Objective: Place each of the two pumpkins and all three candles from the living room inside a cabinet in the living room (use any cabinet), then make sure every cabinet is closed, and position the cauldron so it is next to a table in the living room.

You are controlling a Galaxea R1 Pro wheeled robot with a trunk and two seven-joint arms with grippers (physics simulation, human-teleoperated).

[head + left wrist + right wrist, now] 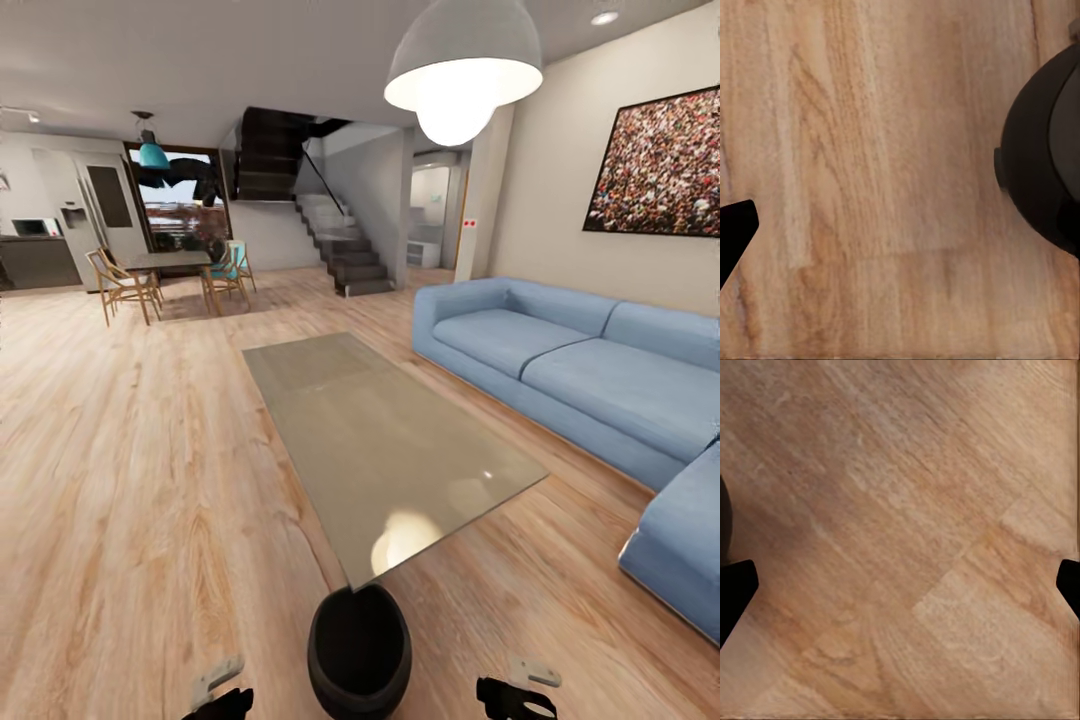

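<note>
Cauldron (359, 650): squat, round, plain black, wide mouth up, upright on the wood-plank floor, just beside the near corner of the table (380, 440). Table: low, long, glossy grey reflective top.

The cauldron (1039, 161) is sitting on the plank floor (870, 172); a dark tip, probably a finger (733, 229), is showing at the edge.
</note>
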